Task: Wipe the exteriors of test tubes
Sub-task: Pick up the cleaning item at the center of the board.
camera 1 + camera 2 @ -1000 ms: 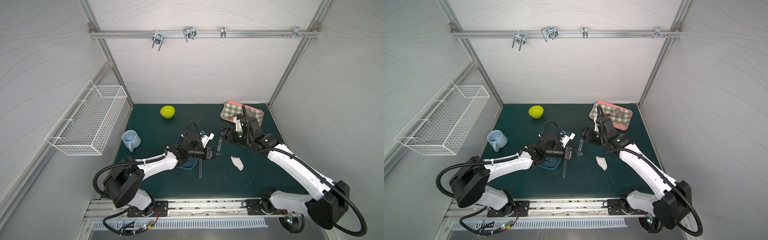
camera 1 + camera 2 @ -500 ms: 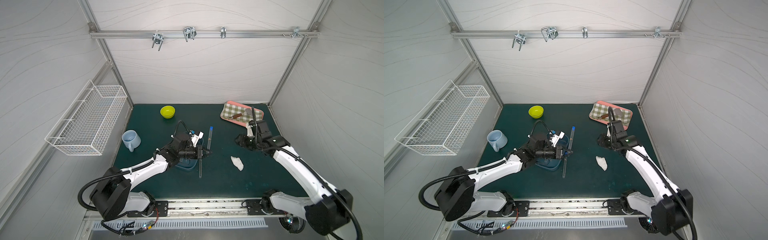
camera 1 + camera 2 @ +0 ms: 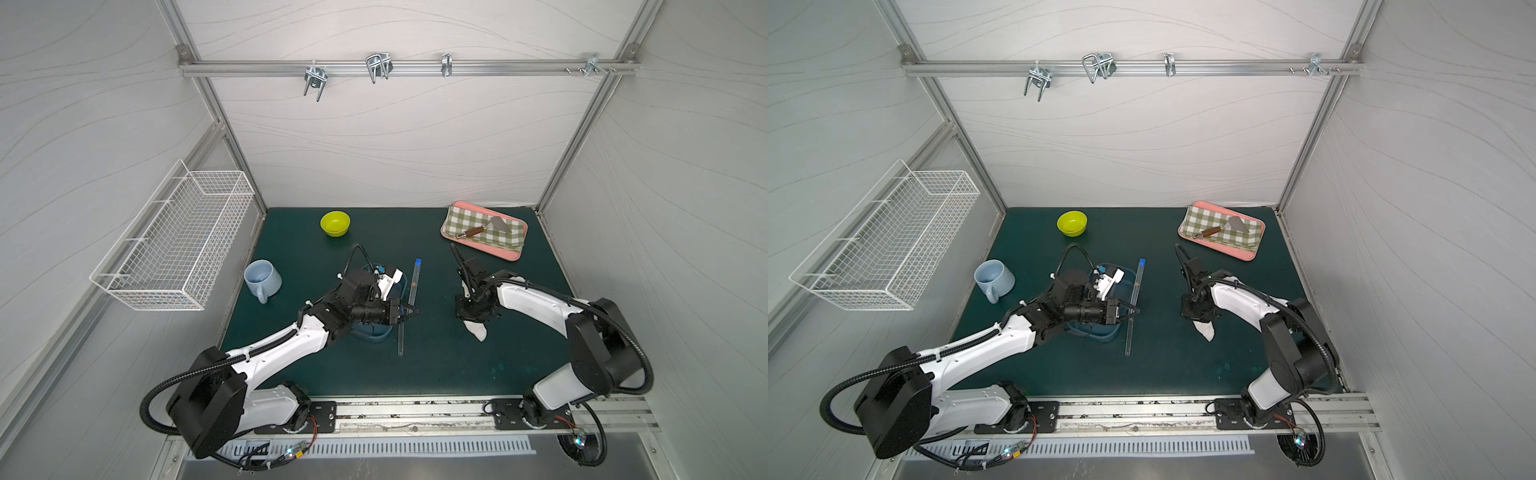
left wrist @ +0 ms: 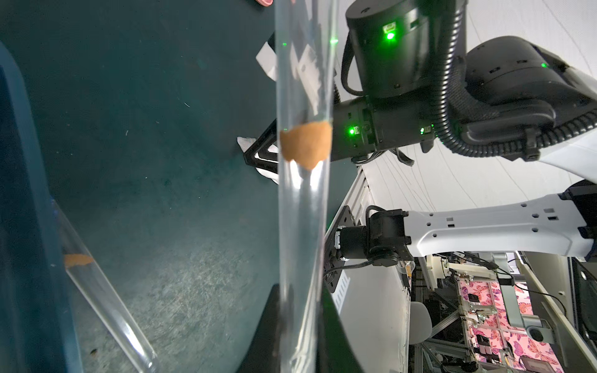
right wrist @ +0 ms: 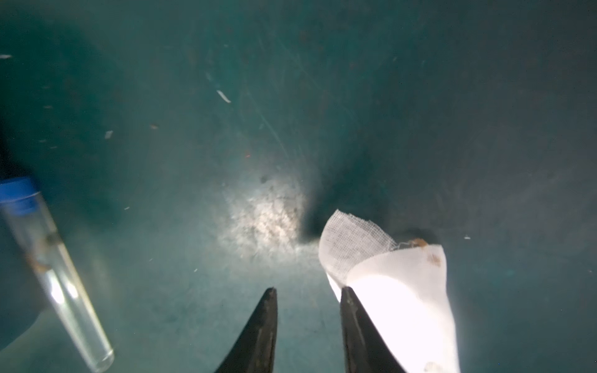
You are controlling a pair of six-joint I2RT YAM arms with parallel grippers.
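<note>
Our left jaws clamp the test tube mid-length. Our right jaws stand slightly apart, empty, with the gauze just outside them.

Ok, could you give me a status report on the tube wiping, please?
Left claw shut on test tube, orange smudge showing. Right claw open at gauze pad, not gripping. Nothing between them.

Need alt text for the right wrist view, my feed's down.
The right pincer hangs over the dark green mat, its two black fingertips apart with nothing between them. A white gauze pad with small orange stains lies just outside one fingertip; a clear test tube with a blue cap shows on the pincer's other side.
</note>
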